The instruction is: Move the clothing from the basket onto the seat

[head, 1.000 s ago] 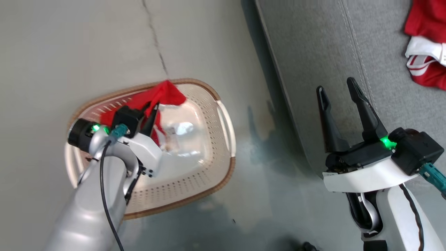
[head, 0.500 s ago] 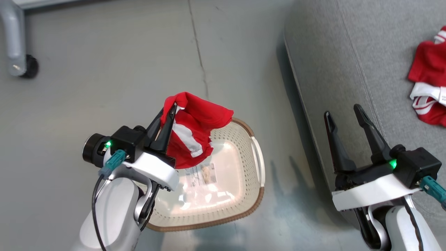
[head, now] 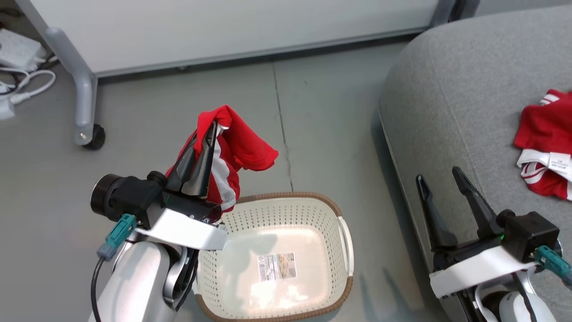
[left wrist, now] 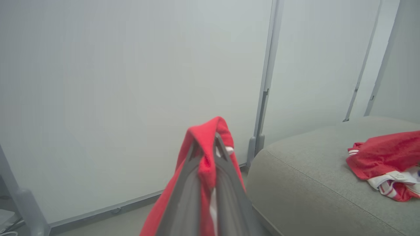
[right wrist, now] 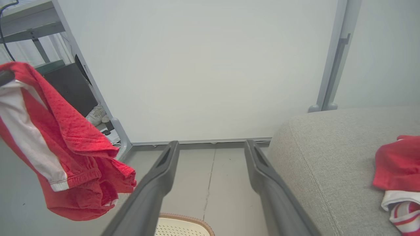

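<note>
now basket [head: 290,195] empty; left gripper [head: 213,127] clenched on last garment [head: 248,150] at its 11 o'clock; pile [head: 543,134], maybe two pieces, already on seat [head: 447,112]. right gripper [head: 437,174] spread, idle.

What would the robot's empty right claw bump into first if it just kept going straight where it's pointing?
Probably the white wall panel, near its foot: the open right gripper aims over bare floor, passing beside the grey sofa. Depth is hard to judge.
</note>
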### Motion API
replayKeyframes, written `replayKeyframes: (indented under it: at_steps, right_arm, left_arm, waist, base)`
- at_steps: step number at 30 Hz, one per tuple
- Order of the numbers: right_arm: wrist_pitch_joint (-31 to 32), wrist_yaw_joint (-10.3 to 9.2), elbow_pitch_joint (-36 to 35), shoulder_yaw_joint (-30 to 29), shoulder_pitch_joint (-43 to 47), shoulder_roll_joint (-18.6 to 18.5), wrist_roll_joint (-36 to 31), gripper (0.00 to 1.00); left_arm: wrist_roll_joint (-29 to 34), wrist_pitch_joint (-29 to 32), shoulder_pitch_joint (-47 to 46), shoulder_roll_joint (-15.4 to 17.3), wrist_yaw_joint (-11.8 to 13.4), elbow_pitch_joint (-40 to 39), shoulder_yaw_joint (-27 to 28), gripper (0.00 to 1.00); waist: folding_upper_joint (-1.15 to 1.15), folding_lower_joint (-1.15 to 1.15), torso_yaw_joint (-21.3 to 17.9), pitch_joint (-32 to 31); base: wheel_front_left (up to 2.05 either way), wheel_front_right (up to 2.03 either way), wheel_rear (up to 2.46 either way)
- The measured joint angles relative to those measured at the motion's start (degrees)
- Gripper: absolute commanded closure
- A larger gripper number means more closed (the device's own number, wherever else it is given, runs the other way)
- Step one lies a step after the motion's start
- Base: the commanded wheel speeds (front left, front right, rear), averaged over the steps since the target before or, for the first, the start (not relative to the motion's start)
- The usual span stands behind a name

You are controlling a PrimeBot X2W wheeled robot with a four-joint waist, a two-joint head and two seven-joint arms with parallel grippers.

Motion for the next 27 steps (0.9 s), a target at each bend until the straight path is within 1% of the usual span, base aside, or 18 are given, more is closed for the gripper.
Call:
replayKeyframes:
  at_steps: [5,13,21,27]
  right_arm:
    - [1.0,0.0,-0.51,-0.12,2.17,-0.01,-0.03,0.0]
    - [2.71,0.0,-1.43,-0.31,5.31,-0.01,-0.08,0.0]
    - [3.6,0.0,-2.18,-0.05,7.66,-0.01,0.46,0.0]
    - [3.75,0.0,-2.36,0.12,8.22,-0.01,0.86,0.0]
  left_arm:
    - [-0.05,0.09,2.18,0.54,0.25,-3.54,-0.05,1.0]
    - [-1.14,2.07,6.81,0.93,1.14,-8.65,-0.68,1.0]
    - [-1.54,3.54,9.88,1.42,1.82,-11.41,-1.21,1.0]
    - [-2.04,4.13,10.99,1.7,2.29,-12.45,-1.35,1.0]
  waist:
    - [0.0,0.0,0.27,-3.24]
    - [0.0,0.0,0.38,-7.71]
    - [0.0,0.0,0.45,-10.24]
    - [0.0,0.0,0.25,-10.92]
  base:
    - [0.0,0.0,0.0]
    - [0.0,0.0,0.0]
    - [0.0,0.0,0.0]
    - [0.0,0.0,0.0]
